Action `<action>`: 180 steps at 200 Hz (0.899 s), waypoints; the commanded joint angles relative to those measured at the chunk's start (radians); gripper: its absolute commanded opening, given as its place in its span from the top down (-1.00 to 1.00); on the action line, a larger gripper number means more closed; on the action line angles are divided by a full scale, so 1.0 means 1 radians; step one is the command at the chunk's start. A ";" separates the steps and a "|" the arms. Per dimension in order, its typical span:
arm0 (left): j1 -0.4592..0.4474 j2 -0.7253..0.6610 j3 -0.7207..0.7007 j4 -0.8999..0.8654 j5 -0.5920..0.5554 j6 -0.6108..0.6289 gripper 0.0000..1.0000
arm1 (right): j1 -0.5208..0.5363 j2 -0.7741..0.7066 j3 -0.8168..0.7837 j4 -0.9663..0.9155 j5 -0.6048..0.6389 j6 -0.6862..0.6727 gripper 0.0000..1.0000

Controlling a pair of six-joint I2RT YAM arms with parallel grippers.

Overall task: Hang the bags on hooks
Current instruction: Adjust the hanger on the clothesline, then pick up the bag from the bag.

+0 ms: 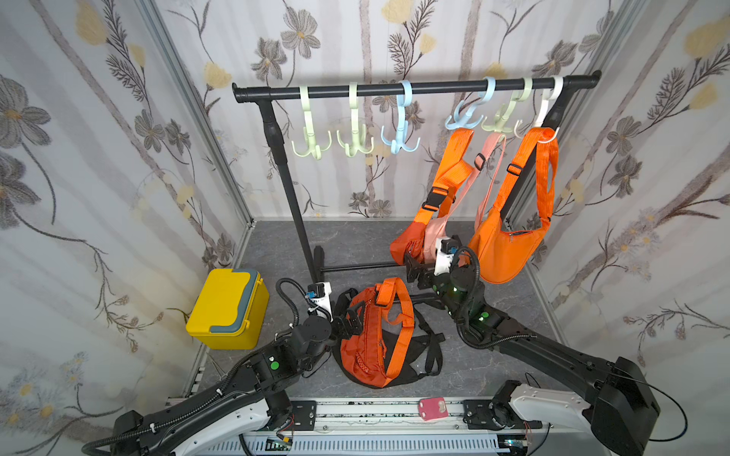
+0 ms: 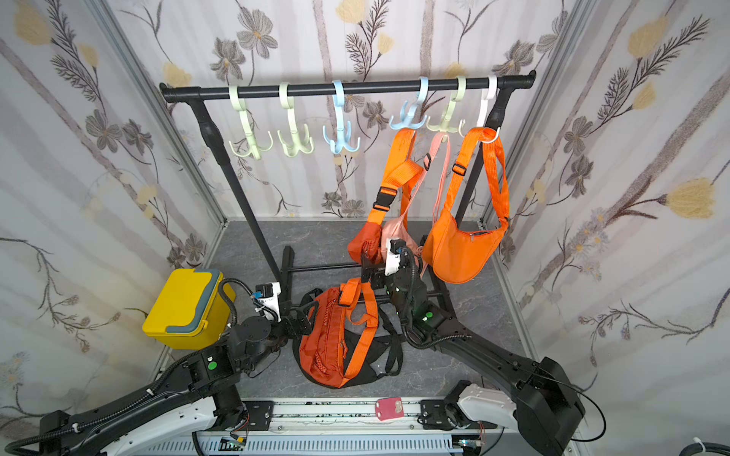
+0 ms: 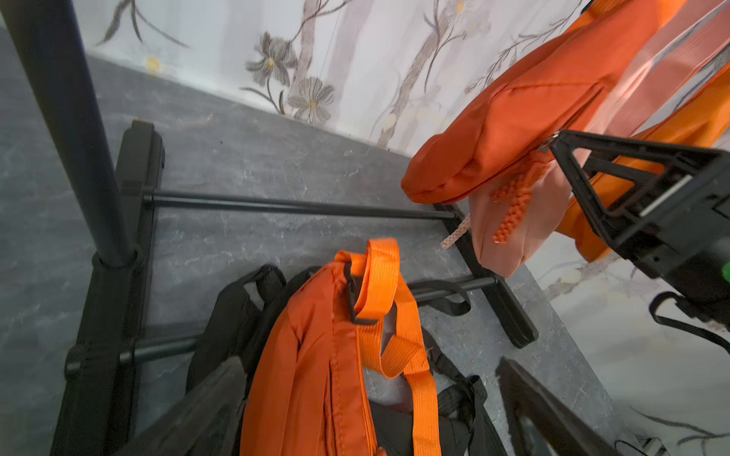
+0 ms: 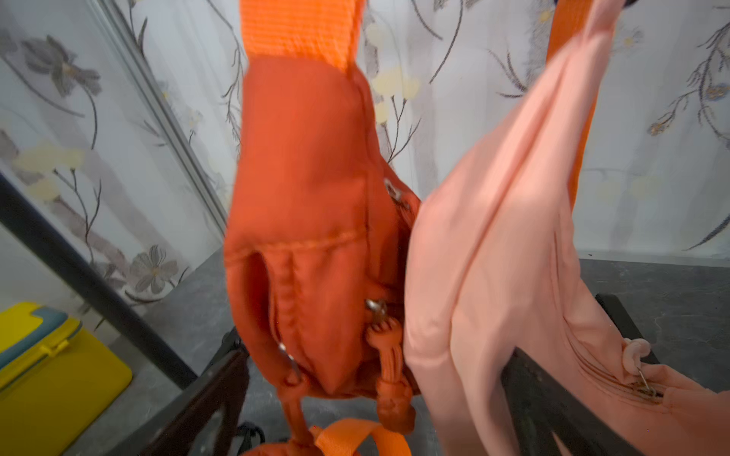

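Hooks: I count six hooks (image 1: pixel 312 146) on one rail (image 1: pixel 434 87).
Bags: three hang, a dark orange bag (image 1: pixel 407 244), a pink bag (image 1: pixel 432 233) and a bright orange bag (image 1: pixel 501 252). The floor bag (image 1: pixel 367 335) lies on a black bag (image 1: pixel 416 351).
Wrist views only: zip pulls (image 4: pixel 389 371); the floor bag's upright strap loop (image 3: pixel 379 276).
Left arm: low. The left gripper (image 1: pixel 347 318) is spread beside the floor bag, grasping nothing.
Right arm: stretched forward. The right gripper (image 1: pixel 416 268) is released at the hung bags' bottoms.

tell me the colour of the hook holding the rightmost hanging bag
White, clearest in a top view: plastic hook holding the orange crescent bag.
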 commanded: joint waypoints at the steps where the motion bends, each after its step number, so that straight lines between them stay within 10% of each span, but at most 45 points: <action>1: -0.023 0.003 -0.039 -0.095 0.001 -0.154 -0.96 | 0.041 -0.036 -0.096 0.022 -0.047 -0.014 -0.99; 114: -0.044 0.331 -0.115 0.049 0.014 -0.209 -0.86 | 0.140 -0.097 -0.236 -0.027 -0.033 0.103 -0.99; 180: -0.008 0.250 0.005 -0.061 -0.069 -0.080 1.00 | 0.140 -0.232 -0.249 -0.091 0.014 0.045 -0.99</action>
